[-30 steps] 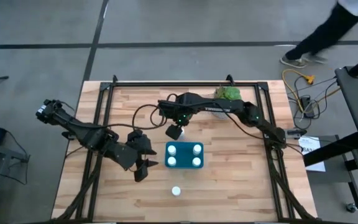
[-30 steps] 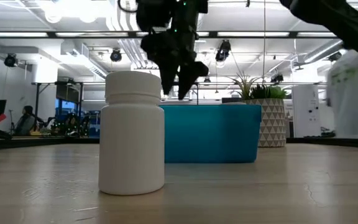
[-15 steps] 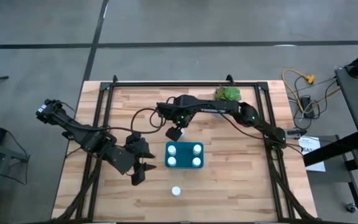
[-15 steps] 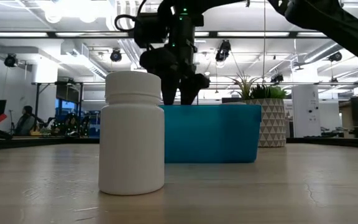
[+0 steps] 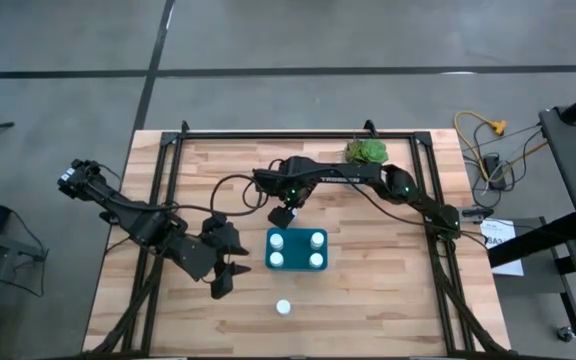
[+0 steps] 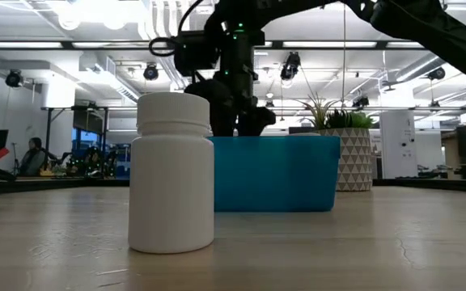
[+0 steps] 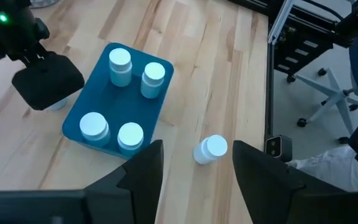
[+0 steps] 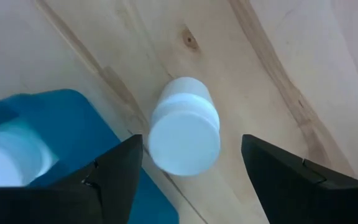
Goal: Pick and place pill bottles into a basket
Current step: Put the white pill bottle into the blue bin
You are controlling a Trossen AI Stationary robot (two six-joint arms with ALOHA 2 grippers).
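Note:
The teal basket (image 5: 297, 249) sits mid-table with several white pill bottles standing in it (image 7: 118, 93). One more bottle (image 8: 184, 134) stands on its base on the wood just beyond the basket's far left corner. My right gripper (image 5: 284, 213) hangs over this bottle, open and pointing down, one finger on either side of the cap and clear of it. Another bottle (image 5: 283, 307) stands alone near the front edge (image 6: 172, 174). My left gripper (image 5: 225, 272) waits open above the table, left of the basket.
A white patterned pot with a green plant (image 5: 368, 151) stands at the far edge, right of centre (image 6: 353, 162). Black frame rails (image 5: 163, 200) run along the table's left, right and far sides. Bare wood lies right of the basket.
My right gripper has come down, still open, toward the bottle behind the basket, and its fingers now reach down behind the basket's rim in the low view. A person walking past beyond the table's far right corner has left the high view.

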